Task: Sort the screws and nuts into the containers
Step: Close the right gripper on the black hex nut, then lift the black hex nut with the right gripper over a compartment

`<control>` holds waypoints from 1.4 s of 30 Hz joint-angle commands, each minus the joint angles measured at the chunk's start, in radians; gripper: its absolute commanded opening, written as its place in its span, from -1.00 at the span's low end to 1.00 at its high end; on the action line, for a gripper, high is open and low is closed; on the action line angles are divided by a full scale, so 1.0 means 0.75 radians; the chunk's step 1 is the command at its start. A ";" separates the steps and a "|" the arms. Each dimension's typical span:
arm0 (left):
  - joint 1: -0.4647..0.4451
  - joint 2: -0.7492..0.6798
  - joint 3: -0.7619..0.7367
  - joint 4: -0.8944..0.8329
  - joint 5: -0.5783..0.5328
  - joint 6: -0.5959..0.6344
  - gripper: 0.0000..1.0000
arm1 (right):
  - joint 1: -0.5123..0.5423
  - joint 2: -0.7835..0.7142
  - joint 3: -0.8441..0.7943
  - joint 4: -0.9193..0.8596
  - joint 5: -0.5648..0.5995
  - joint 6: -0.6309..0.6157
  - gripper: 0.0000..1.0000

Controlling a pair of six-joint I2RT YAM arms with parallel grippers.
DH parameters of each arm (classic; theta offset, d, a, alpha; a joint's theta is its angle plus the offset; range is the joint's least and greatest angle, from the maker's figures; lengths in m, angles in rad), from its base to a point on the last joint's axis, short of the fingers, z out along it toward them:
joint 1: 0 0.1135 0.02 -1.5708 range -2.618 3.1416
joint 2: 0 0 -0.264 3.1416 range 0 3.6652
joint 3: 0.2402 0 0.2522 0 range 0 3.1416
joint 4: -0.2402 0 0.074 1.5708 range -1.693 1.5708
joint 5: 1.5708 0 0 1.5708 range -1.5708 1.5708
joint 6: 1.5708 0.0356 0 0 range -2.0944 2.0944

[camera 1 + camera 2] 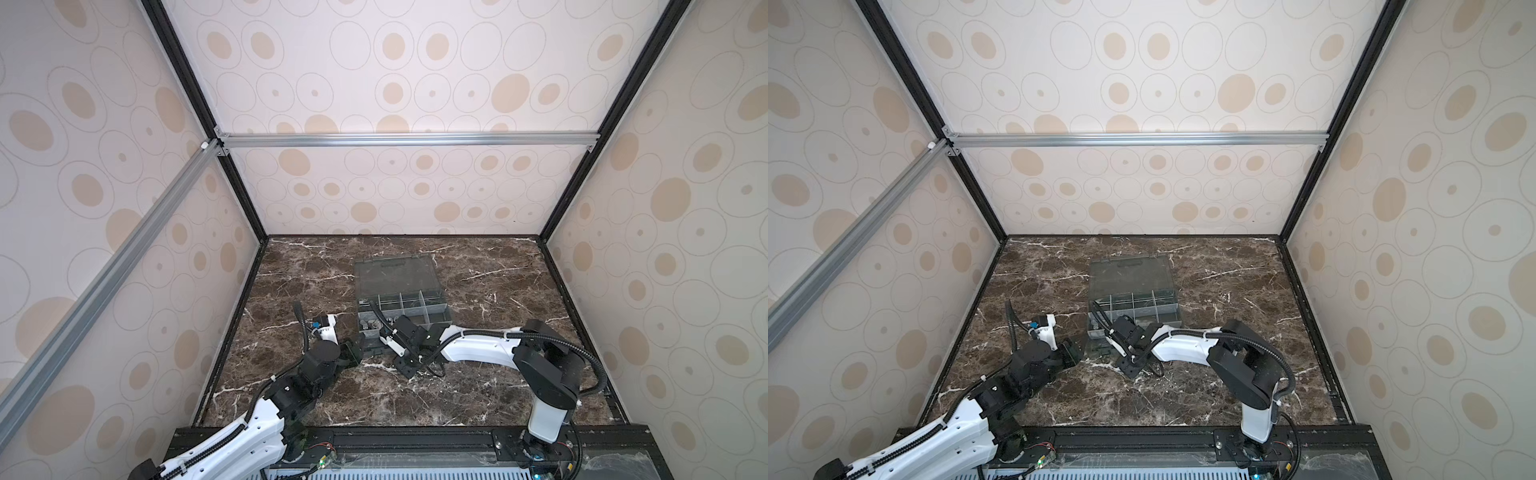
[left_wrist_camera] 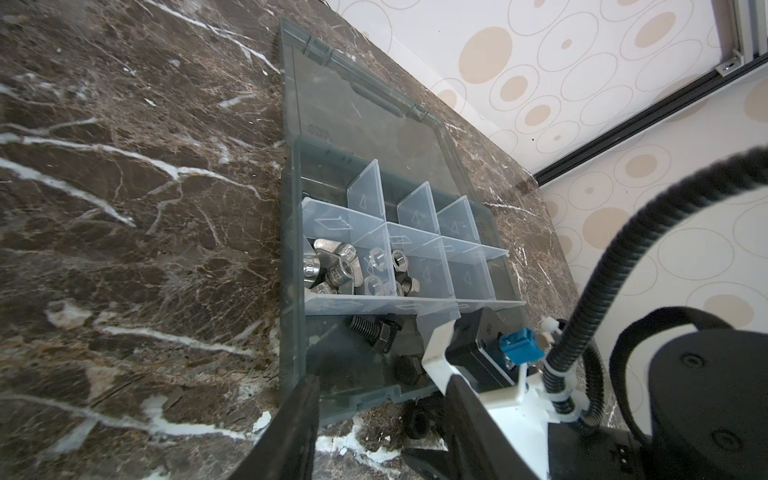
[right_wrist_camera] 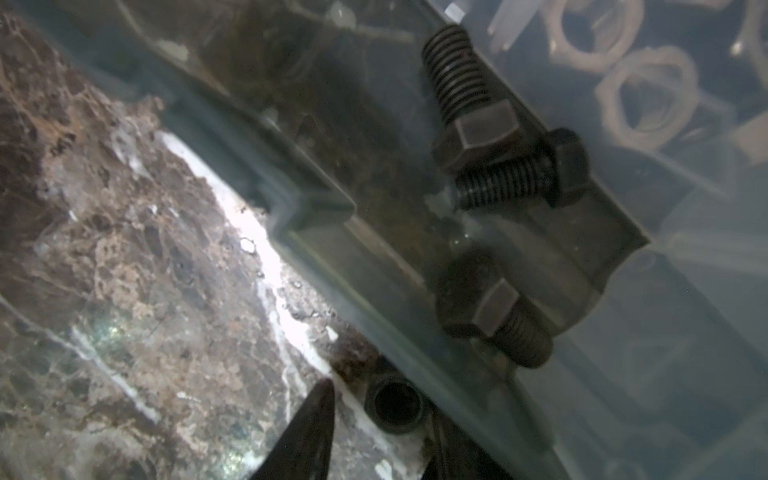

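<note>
Dark marble table [image 1: 478, 386], grey organizer box [image 1: 432, 316] mid-table w/ its lid [image 1: 395, 274] lying open behind it. Both arms are at the box's front edge. Left pincer [image 2: 382, 378] hangs by the front-left corner, fingers spread, gripping nothing I can see. Right pincer [image 3: 380, 405] is down at table level just outside the front wall, fingers spread either side of a black nut [image 3: 395, 409]. There's a clear gap on one side. The other finger looks v. close or touching, but the pic is too soft to say. Not pinched yet, I'd judge.

Key relation: the nut lies on the table outside the box, just beside the wall, hole seemingly facing up. So there's no long axis to line up w/, but one finger must fit btwn nut & plastic. Right arm is nearer. Black screws [image 3: 469, 108] lie in the front compartment [image 2: 332, 357] just over that wall, and silver nuts [image 2: 386, 262] sit one row back.
</note>
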 commanded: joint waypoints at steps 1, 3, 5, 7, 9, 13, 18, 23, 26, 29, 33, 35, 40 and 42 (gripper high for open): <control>0.012 0.005 0.002 0.003 -0.020 -0.027 -0.02 | 0.006 0.047 0.023 -0.007 0.063 -0.015 -0.29; 0.011 0.006 0.002 0.007 -0.020 -0.026 -0.02 | 0.011 0.051 0.018 0.000 0.061 -0.013 -0.39; 0.012 0.007 0.003 0.007 -0.023 -0.025 -0.02 | 0.015 0.052 0.014 0.007 0.066 -0.005 -0.50; 0.013 0.008 0.002 0.005 -0.023 -0.026 -0.02 | 0.019 0.051 0.010 0.010 0.061 0.002 -0.59; 0.012 0.006 0.002 0.005 -0.025 -0.028 -0.02 | 0.023 0.040 0.003 0.011 0.055 0.007 -0.62; 0.013 0.003 0.002 -0.002 -0.027 -0.030 -0.02 | 0.031 -0.021 -0.044 0.044 0.022 0.041 -0.65; 0.013 0.002 -0.001 0.002 -0.029 -0.031 -0.02 | 0.033 -0.164 -0.074 0.057 0.007 0.051 -0.67; 0.012 0.004 -0.002 0.005 -0.028 -0.032 -0.02 | 0.009 -0.332 -0.020 0.017 0.131 -0.047 -0.68; 0.012 0.002 -0.006 0.012 -0.026 -0.036 -0.02 | -0.067 -0.387 0.026 0.001 0.145 -0.090 -0.68; 0.011 0.004 -0.010 0.027 -0.017 -0.039 -0.02 | -0.160 -0.385 0.054 0.007 0.185 -0.102 -0.67; 0.012 0.013 -0.014 0.049 -0.005 -0.041 -0.02 | -0.288 -0.320 0.096 0.024 0.171 -0.072 -0.67; 0.012 0.021 -0.009 0.057 0.004 -0.037 -0.02 | -0.333 -0.275 0.115 0.030 0.160 -0.048 -0.67; 0.011 0.044 0.001 0.074 0.030 -0.031 -0.02 | -0.383 -0.164 0.157 0.043 0.123 -0.019 -0.67; 0.010 0.053 0.004 0.078 0.036 -0.030 -0.02 | -0.386 -0.139 0.165 0.051 0.116 -0.017 -0.67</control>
